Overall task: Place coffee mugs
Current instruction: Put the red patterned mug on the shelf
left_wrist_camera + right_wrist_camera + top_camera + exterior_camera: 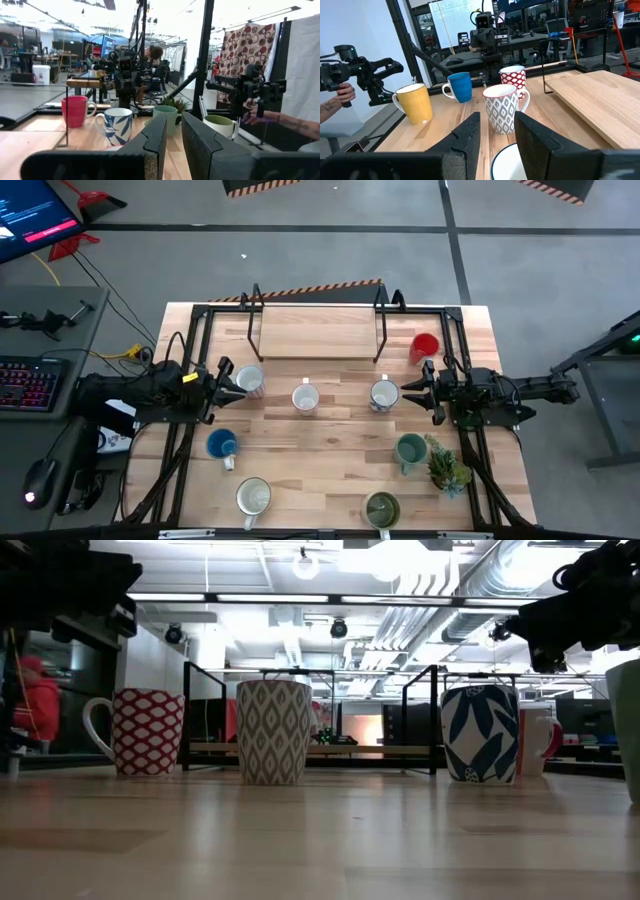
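Several coffee mugs stand upright on the wooden table (330, 430). A red-patterned white mug (250, 380), a grey-patterned one (305, 397) and a blue-leaf one (383, 394) form a row across the middle. A red mug (424, 347) stands at the far right. Blue (221, 445), teal (409, 450), yellow-cream (253, 497) and olive (381, 508) mugs stand nearer. My left gripper (238, 383) hovers level beside and above the red-patterned mug, its fingers (174, 120) a narrow gap apart and empty. My right gripper (408, 393) hovers level beside and above the blue-leaf mug, open (497, 120) and empty.
A low wooden shelf on black metal legs (316, 332) stands at the table's far middle. A spiky green potted plant (447, 465) sits by the teal mug at the right. Beside the table, a person's hand holds a black robot arm.
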You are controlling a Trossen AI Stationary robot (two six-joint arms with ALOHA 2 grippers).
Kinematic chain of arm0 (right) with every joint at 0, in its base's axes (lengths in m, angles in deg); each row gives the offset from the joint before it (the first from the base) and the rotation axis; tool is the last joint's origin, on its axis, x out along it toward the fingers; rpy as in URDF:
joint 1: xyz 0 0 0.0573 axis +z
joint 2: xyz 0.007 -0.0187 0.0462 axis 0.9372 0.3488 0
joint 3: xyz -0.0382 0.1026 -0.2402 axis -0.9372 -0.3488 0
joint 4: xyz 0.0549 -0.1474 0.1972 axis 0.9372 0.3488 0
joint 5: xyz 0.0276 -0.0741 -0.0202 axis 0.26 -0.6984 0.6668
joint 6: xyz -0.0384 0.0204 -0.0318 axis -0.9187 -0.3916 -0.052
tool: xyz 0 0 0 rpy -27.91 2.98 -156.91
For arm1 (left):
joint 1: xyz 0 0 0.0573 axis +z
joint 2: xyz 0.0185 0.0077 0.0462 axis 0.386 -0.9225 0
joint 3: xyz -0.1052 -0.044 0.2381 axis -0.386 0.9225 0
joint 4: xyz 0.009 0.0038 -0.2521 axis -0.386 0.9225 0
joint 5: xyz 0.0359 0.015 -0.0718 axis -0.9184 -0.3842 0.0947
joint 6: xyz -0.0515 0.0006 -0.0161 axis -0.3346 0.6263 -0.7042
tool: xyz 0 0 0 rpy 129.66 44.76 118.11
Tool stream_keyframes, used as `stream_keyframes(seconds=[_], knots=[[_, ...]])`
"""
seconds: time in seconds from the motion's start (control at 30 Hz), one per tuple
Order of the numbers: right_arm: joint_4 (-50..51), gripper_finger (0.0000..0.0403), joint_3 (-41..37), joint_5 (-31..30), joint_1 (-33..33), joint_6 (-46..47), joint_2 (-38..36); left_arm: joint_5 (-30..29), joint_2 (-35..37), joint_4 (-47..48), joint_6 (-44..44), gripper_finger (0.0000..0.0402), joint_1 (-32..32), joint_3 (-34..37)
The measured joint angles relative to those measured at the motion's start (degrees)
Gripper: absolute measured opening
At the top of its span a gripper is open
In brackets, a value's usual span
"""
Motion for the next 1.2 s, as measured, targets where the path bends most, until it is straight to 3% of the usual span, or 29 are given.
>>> stream_keyframes(seconds=[0.47, 0.97, 1.2], knots=[[0.0, 0.0108, 0.0, 0.0, 0.0, 0.0, 0.0, -0.1, 0.0, 0.2, -0.3, 0.0051, 0.0, 0.0], [-0.1, 0.0108, 0.0, -0.4, 0.0, -3.1, 0.0, -5.2, 0.0, 0.2, 0.3, 0.0051, 0.0, 0.0], [-0.1, 0.0108, 0.0, -0.4, 0.0, -1.4, 0.0, -5.6, 0.0, 0.6, 5.4, 0.0051, 0.0, 0.0]])
